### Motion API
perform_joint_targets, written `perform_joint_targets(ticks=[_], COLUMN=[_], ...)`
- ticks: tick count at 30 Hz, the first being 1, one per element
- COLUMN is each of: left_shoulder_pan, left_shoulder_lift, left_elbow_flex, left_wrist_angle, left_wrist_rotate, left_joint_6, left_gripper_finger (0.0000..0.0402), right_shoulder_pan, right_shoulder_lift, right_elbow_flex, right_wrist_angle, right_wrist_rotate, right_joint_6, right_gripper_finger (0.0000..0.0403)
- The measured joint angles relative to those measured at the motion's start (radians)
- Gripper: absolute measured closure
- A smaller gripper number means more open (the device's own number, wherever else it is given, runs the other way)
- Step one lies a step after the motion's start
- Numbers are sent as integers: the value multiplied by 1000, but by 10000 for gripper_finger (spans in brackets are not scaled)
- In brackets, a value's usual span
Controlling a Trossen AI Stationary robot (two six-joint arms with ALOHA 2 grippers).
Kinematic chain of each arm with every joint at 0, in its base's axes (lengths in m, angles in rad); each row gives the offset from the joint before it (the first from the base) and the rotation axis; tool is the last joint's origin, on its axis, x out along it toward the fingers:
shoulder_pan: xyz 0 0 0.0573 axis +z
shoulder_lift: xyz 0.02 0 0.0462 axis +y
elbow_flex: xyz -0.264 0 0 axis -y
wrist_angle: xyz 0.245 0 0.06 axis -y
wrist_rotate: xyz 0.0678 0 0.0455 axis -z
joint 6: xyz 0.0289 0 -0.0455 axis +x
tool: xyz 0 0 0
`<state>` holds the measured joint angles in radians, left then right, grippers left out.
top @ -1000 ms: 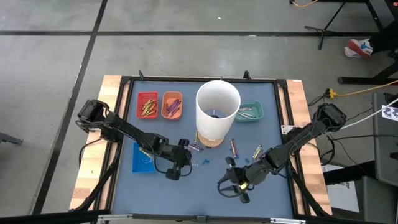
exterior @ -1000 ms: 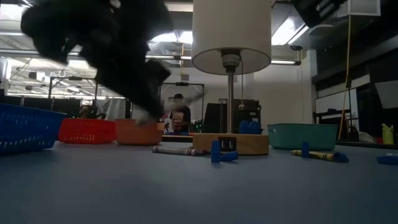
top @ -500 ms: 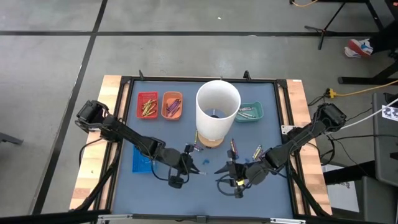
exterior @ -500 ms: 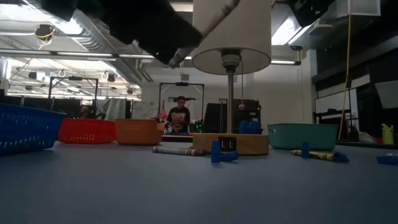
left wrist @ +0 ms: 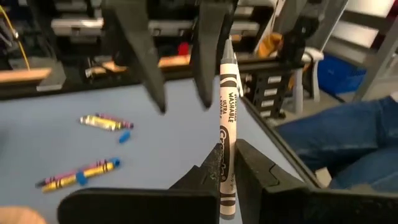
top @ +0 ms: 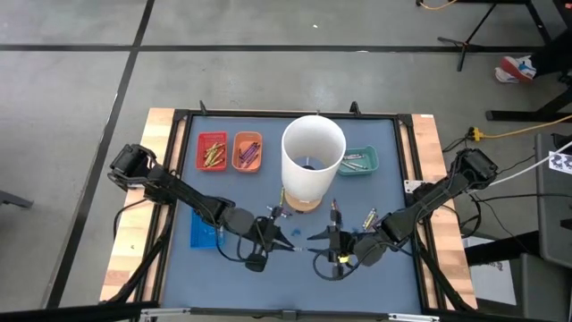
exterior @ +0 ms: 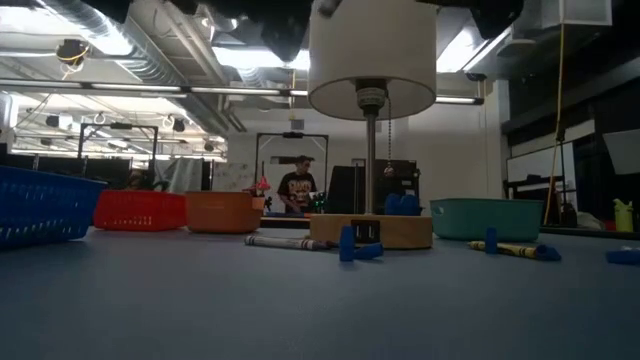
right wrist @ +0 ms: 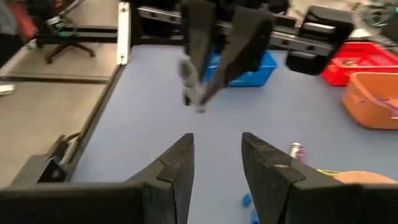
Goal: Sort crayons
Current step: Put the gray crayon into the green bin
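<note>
A: Landmark for this entry: the tall white cylinder (top: 313,170), smooth, standing on a round wooden base at table centre. In the low view it reads as a lampshade on a thin metal stem.

B: Surface?

A: Matte blue-grey mat (top: 232,277) in a black frame, pale wood planks along both sides. Beyond it, a grey concrete floor with dark seams; the low view shows a workshop with strip lights and a person (exterior: 299,188) standing far behind the cylinder.

B: Containers?

A: Small ribbed plastic trays. Left of the cylinder: a red tray (top: 212,152) with gold-brown crayons, then an orange tray (top: 248,151) with purple ones. Right of the cylinder: a teal tray (top: 360,161) with grey sticks. A blue tray (top: 206,229) sits in front of and left of the cylinder; its contents cannot be made out.

B: Left gripper?

A: The left gripper (left wrist: 229,163) is in front of the cylinder's base, its fingers clamped on a grey crayon (left wrist: 227,124), a paper-wrapped stick with a printed label, held roughly level with its tip towards the right gripper.

B: Right gripper?

A: The right gripper (right wrist: 216,144) is in front of the cylinder, slightly to the right and facing the left one, with its dark wedge fingers apart and nothing between them.

B: Loose crayons?

A: Several lie on the mat near the cylinder's base: a purple crayon (top: 336,210) and a yellow crayon (top: 368,216) to the front right, with small blue bits scattered among them.
</note>
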<state>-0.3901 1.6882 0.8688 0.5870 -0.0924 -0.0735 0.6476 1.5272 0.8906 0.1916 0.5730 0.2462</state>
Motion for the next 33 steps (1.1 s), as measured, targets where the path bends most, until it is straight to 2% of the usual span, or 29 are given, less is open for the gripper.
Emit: perform_joint_targets(ticks=[11,16,23,30,33], left_shoulder_pan=[1,1,2,2,2], left_shoulder_lift=[0,-1,-1,-1,-1], left_elbow_flex=[0,1,1,1,1], left_wrist_angle=[119,146,198,216,216], left_wrist_rotate=[-26,-47,-52,-55,-57], left_joint_6=[110,112,113,112,112], left_gripper_finger=[391,391,391,391,391], right_shoulder_pan=[-2,-2,-26,-81,-86], right_shoulder_lift=[0,0,0,0,0], right_elbow_flex=[0,0,0,0,0], right_wrist_angle=[192,255,311,335,335], right_wrist_rotate=[8,-32,-37,-169,-191], right_joint_6=[-152,-207,-230,-227,-226], right_gripper_finger=[272,272,272,272,272])
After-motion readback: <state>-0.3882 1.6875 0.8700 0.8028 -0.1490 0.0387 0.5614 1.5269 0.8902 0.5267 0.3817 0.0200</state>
